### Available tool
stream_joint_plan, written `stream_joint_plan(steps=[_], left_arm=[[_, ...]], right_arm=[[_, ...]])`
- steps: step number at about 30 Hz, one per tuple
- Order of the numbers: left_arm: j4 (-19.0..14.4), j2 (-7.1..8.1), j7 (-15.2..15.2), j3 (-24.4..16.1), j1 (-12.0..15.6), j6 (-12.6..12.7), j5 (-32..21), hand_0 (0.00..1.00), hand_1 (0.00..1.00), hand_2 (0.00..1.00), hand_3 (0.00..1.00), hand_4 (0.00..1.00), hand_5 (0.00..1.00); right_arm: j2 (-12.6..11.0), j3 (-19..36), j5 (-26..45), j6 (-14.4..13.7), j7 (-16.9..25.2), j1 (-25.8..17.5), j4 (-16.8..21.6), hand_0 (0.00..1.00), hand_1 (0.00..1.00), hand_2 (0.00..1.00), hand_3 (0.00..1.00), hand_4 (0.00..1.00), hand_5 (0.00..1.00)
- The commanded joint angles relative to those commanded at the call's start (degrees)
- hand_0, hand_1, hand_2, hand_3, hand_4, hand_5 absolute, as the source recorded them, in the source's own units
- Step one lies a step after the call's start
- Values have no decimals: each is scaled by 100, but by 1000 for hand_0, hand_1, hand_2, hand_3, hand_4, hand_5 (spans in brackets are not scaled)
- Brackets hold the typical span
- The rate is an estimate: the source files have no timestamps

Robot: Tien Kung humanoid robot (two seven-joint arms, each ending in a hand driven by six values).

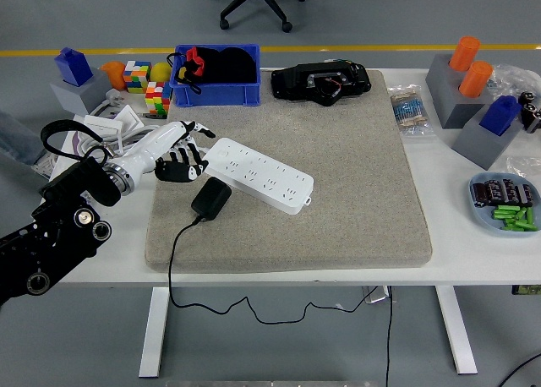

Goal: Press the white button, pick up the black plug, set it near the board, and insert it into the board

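Observation:
A white power strip, the board (259, 175), lies slanted on the grey mat (355, 193). The black plug (211, 198) rests on the mat just in front of the strip's left part, and its black cable (182, 269) runs off the table's near edge. My left hand (186, 153) reaches in from the left and hovers at the strip's left end, fingers spread and relaxed, holding nothing. It is just up and left of the plug. The white button cannot be made out. My right arm is out of view.
A blue bin (216, 84) and a black device (321, 83) stand at the back of the mat. Coloured cubes (145, 84) and papers lie at the left. Grey blocks with orange and blue pieces (473, 91) and a bowl (505, 204) sit at the right.

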Motion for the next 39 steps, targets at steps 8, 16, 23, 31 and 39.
stream_joint_plan(steps=[8,16,23,31,39], left_arm=[[506,-198,273,487,-528,-280,-327,2,2,81,735,82,2],[1140,-455,613,935,-1001,-541,-720,2,7,71,719,162,2],[1518,-636,710,1151,-1241,-586,-811,2,7,69,714,190,2],[1703,-734,736,1334,-1329,-601,-818,2,8,65,713,201,2],[1844,-805,697,1387,-1392,-563,-789,2,8,66,712,212,2]], right_arm=[[-3,29,0,-1,0,-16,-2,592,499,511,531,660,338],[2,59,3,0,-3,-19,-9,592,500,511,531,660,337],[-6,34,19,0,-4,-17,-14,592,499,511,531,660,337],[-2,21,27,4,-7,-15,-24,592,499,511,531,660,337],[-17,15,34,-1,-4,0,-19,592,499,511,531,661,340]])
